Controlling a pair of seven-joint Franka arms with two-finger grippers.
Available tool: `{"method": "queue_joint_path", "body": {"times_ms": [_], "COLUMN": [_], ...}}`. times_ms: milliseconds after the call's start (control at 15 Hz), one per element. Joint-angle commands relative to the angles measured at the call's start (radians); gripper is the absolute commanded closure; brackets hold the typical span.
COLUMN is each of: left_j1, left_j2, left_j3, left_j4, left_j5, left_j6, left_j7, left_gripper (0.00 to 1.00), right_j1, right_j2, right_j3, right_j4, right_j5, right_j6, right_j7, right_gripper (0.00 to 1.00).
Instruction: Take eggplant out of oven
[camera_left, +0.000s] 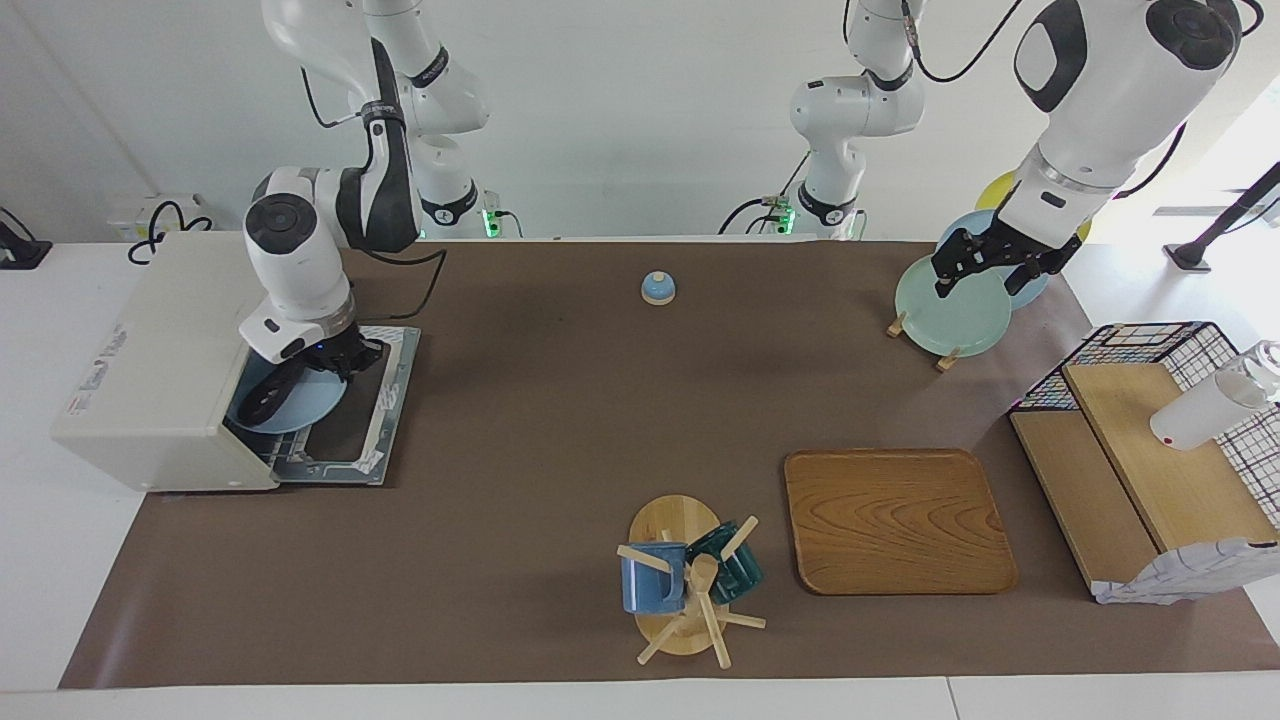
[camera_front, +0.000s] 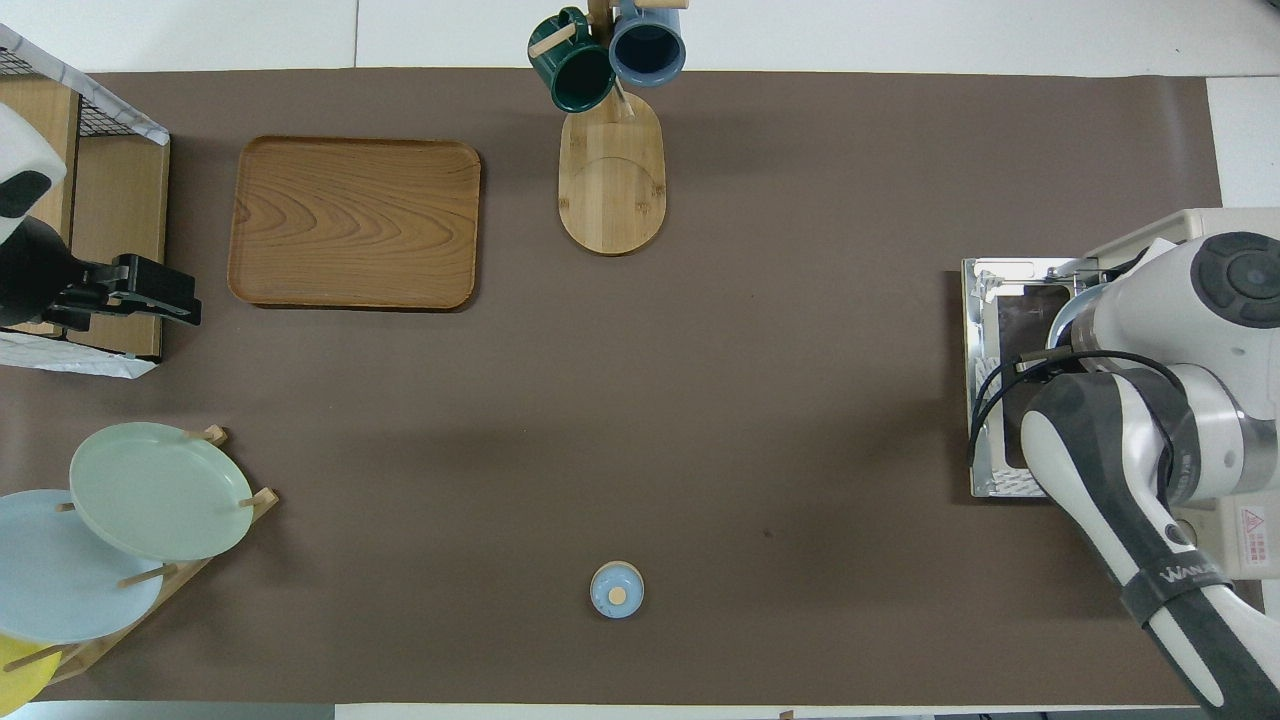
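Note:
The cream-white oven (camera_left: 160, 370) stands at the right arm's end of the table, its door (camera_left: 385, 400) dropped open flat on the mat. A light blue plate (camera_left: 300, 410) sits in the oven's mouth, partly over the door. The dark eggplant (camera_left: 262, 405) lies on that plate. My right gripper (camera_left: 345, 365) is down at the plate, at the eggplant's end toward the door. In the overhead view the right arm (camera_front: 1150, 400) hides the plate and eggplant; only the door (camera_front: 985, 300) and oven (camera_front: 1235, 540) show. My left gripper (camera_left: 980, 285) waits open near the plate rack.
A plate rack holds a green plate (camera_left: 960, 310) and others at the left arm's end, beside a wire basket with wooden shelves (camera_left: 1150, 470). A wooden tray (camera_left: 895, 520), a mug tree with two mugs (camera_left: 690, 580) and a small blue bell (camera_left: 657, 288) stand on the brown mat.

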Motion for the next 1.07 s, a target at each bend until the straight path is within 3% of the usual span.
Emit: {"method": "queue_joint_path", "body": {"times_ms": [0, 333, 600, 733, 1000], "left_j1": [-0.002, 0.0, 0.001, 0.001, 0.001], "left_j2": [-0.016, -0.016, -0.016, -0.016, -0.016], "left_j3": [0.004, 0.004, 0.005, 0.007, 0.008], "left_j4": [-0.011, -0.011, -0.011, -0.013, -0.019], "left_j5": [0.018, 0.017, 0.017, 0.017, 0.017], "left_j6": [0.001, 0.009, 0.012, 0.014, 0.027], "left_j7": [0.01, 0.014, 0.008, 0.01, 0.008], "left_gripper": [0.0, 0.0, 0.0, 0.0, 0.0], "right_j1": [0.118, 0.397, 0.602, 0.637, 0.646], "right_j2": [0.017, 0.155, 0.453, 0.497, 0.479], "right_j3": [0.01, 0.012, 0.012, 0.016, 0.048], "right_j4": [0.061, 0.314, 0.686, 0.709, 0.577], "right_j5": [-0.01, 0.089, 0.097, 0.124, 0.203], "right_j6": [-0.039, -0.148, -0.262, -0.192, -0.04], "right_j7": [0.057, 0.347, 0.679, 0.767, 0.795], "right_gripper": [1.0, 1.0, 1.0, 1.0, 1.0]}}
